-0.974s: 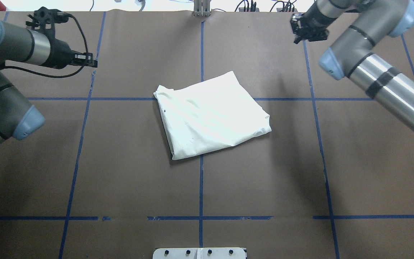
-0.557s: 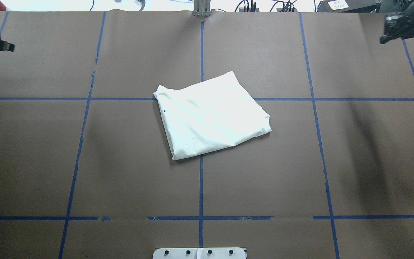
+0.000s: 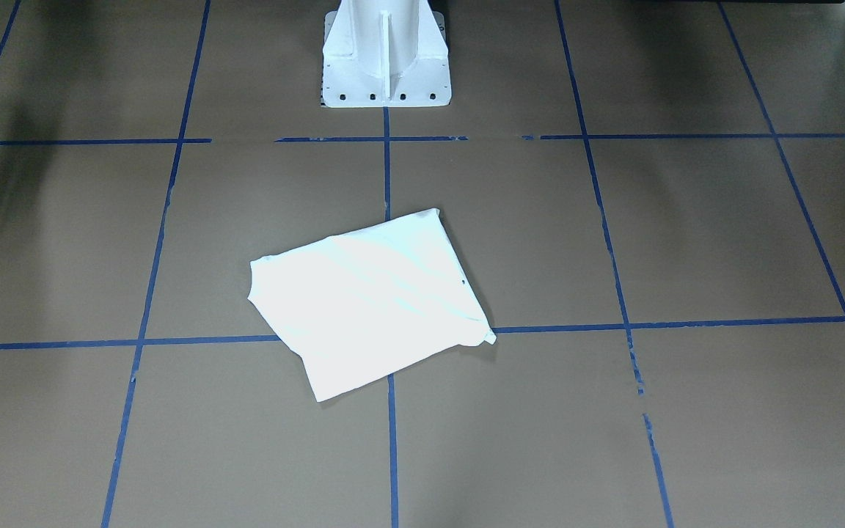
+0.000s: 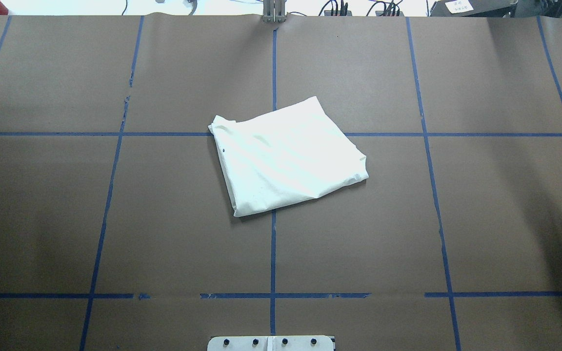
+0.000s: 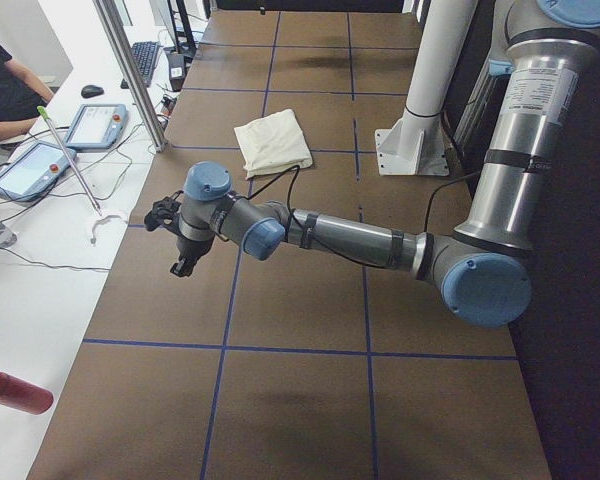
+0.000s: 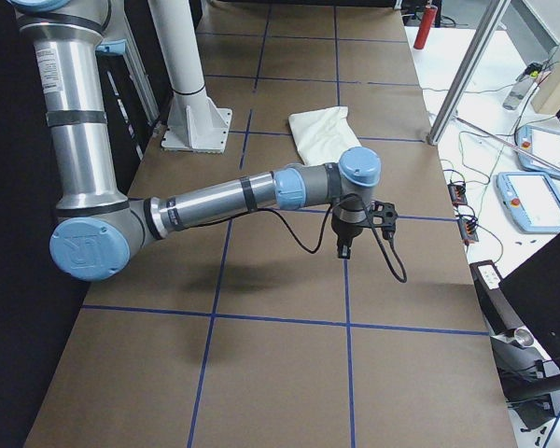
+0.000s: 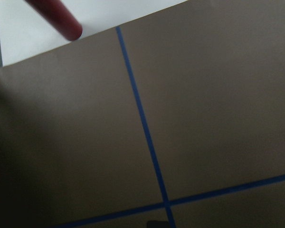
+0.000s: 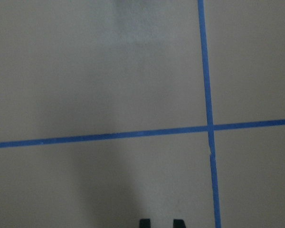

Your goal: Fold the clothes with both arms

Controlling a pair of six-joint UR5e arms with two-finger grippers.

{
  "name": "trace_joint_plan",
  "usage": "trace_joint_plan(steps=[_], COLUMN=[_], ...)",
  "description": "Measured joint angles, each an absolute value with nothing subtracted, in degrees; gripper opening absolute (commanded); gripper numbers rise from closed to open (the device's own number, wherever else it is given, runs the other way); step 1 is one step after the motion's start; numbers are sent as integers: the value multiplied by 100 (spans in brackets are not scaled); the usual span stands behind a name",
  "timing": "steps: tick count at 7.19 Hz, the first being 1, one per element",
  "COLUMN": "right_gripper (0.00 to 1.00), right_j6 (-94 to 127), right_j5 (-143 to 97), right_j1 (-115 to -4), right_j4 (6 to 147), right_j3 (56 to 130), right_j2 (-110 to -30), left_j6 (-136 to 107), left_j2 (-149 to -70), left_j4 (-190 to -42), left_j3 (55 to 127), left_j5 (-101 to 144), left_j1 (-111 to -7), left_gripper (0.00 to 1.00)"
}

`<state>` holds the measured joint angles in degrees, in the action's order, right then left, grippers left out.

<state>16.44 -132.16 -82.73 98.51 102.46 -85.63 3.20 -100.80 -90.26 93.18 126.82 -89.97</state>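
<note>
Shirt: folded to a skewed square, flat at mid-table, over a tape crossing; left gripper: over left end, closed; right gripper: over right end, fingertips apart, empty.

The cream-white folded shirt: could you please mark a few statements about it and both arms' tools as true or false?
1. The cream-white folded shirt lies on the brown paper-covered table. True.
2. The left arm's black tool grips the shirt. False: it hangs over bare table, well away from the shirt.
3. The shirt covers a crossing of blue tape lines. True.
4. The right arm's black tool holds a sleeve. False: its tips are apart, with only table beneath them.
</note>
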Motion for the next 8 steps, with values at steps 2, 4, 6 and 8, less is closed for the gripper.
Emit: trace_joint_plan(steps=[2, 4, 6, 8], right_gripper=[100, 100, 100, 100], right_j6=[1441, 906, 679, 669], right_j5=[-13168, -13212, -13418, -13551], right_j1=[-8266, -8262, -8262, -8262], right_j4=[10064, 10082, 10087, 10082], right_j3=[10537, 10548, 10447, 10258], right_j2=[-8928, -9097, -9156, -9163], left_j6=[824, 611, 472, 466], left_j2=[-9210, -8757, -8595, -8468], left_j4=[-8281, -8333, -8350, -8438], left_j3=[10336, 10704, 10628, 10381], left_j5=[12904, 13165, 13701, 13825], left_j1=[-9207, -9219, -9210, -9179], left_gripper=[100, 100, 100, 100])
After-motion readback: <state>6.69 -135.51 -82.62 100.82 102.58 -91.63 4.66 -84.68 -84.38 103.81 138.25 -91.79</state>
